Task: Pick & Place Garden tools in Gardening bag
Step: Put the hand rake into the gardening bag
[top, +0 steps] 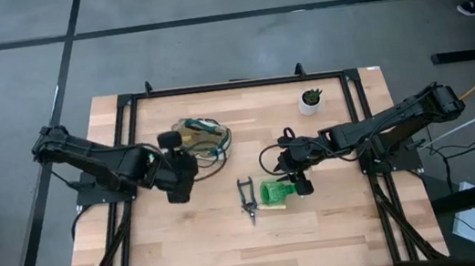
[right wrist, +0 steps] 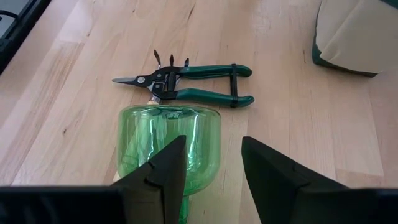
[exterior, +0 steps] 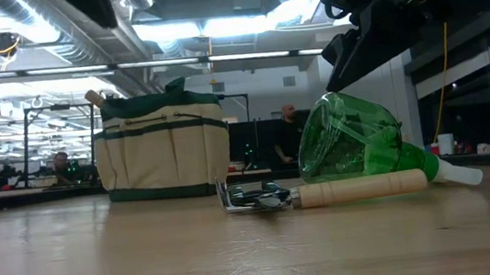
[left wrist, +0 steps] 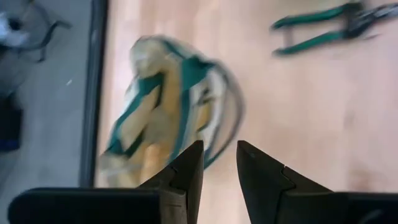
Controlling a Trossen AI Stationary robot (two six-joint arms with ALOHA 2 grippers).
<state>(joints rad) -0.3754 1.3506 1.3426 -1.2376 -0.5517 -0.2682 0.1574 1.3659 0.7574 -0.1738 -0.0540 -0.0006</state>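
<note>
While the high view is showing the soft cream fabric bag (top: 201, 138) standing mid-table, the left gripper (top: 180, 188) is hovering beside it, jaws narrow and empty. Right wrist view: the right gripper (right wrist: 211, 171), jaws part open, is hanging over the green translucent spray bottle (right wrist: 168, 143) lying sideways beside green-handled metal shears (right wrist: 186, 83).

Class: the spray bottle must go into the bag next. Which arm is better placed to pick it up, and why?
Right. The right gripper hangs part open directly over the lying bottle. The left gripper is beside the bag, away from the bottle, holding nothing.
</note>
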